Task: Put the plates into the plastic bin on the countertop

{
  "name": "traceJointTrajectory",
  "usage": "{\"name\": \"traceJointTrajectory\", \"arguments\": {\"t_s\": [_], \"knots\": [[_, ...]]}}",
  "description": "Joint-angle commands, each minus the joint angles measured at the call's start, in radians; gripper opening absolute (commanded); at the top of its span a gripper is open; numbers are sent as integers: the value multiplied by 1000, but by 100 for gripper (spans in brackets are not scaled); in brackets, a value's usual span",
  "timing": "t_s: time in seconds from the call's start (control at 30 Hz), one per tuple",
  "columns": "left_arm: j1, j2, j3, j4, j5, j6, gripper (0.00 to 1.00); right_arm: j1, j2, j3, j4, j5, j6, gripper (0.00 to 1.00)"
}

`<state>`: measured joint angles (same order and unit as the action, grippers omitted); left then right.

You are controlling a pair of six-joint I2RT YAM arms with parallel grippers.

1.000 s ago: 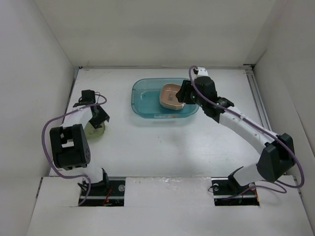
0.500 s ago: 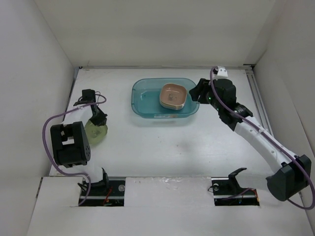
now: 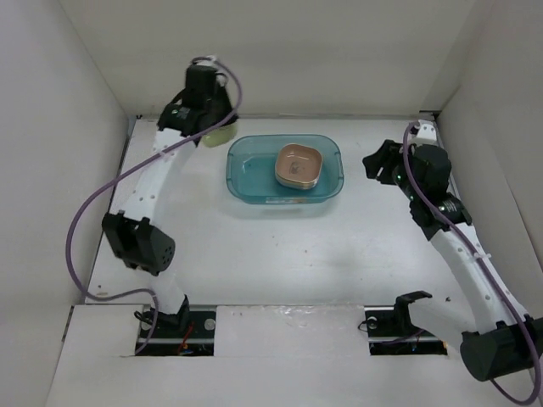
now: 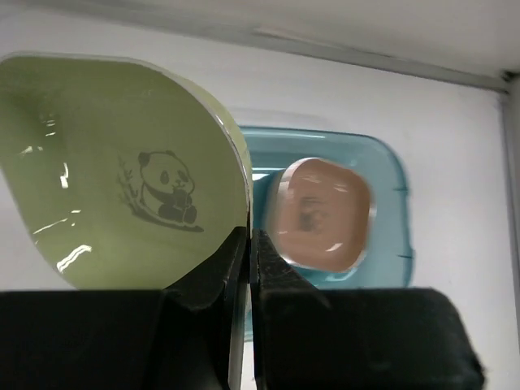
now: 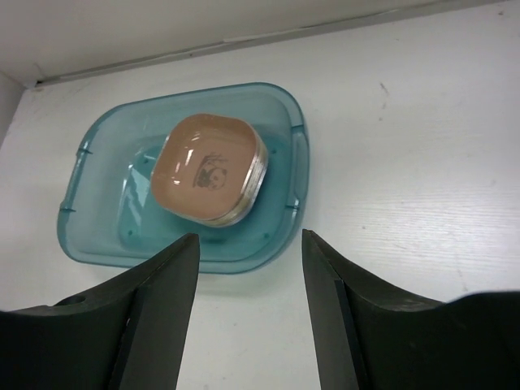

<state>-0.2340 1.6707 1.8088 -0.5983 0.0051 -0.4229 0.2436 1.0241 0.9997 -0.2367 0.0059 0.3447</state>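
My left gripper (image 3: 212,121) is shut on the rim of a pale green plate (image 4: 122,171) with a panda print. It holds the plate (image 3: 222,133) tilted on edge in the air, just beyond the far-left corner of the plastic bin (image 3: 246,188). In the left wrist view the fingertips (image 4: 249,244) pinch the plate's edge. A brown plate (image 3: 299,165) lies on top of a small stack inside the teal bin (image 5: 81,236). My right gripper (image 3: 373,165) stands open and empty to the right of the bin. Its wrist view shows the brown plate (image 5: 207,166).
The white countertop (image 3: 280,246) is enclosed by white walls at the back and on both sides. A metal rail (image 3: 445,170) runs along its right edge. The left arm's purple cable (image 3: 93,203) loops over the left side.
My left gripper shut on the green plate at the table's left. It lifted the plate and swung it to the back beside the bin. My right arm drew back rightward from the bin.
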Motion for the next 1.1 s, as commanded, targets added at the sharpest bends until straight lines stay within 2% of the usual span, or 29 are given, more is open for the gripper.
{"name": "traceJointTrajectory", "arguments": {"t_s": [0.0,0.03,0.1,0.23,0.33,0.47,0.73,1.07], "knots": [[-167,170,220,-109,36,104,0,-56,-60,4,-62,-50,-62,59],[-203,261,286,-119,36,125,0,-69,-76,4,-87,-50,-72,59],[-290,346,446,-135,-14,183,0,-107,-104,4,-114,-73,-96,59],[-338,478,521,-87,-14,214,0,-145,-188,14,-202,-101,-145,59],[-347,553,560,-65,61,223,0,-170,-226,24,-217,-125,-154,59],[-384,554,506,46,47,250,0,-179,-249,33,-243,-126,-177,61],[-384,597,524,45,96,216,0,-199,-240,42,-247,-145,-199,61],[-442,534,517,60,67,155,0,-199,-210,11,-213,-165,-199,61]]}}
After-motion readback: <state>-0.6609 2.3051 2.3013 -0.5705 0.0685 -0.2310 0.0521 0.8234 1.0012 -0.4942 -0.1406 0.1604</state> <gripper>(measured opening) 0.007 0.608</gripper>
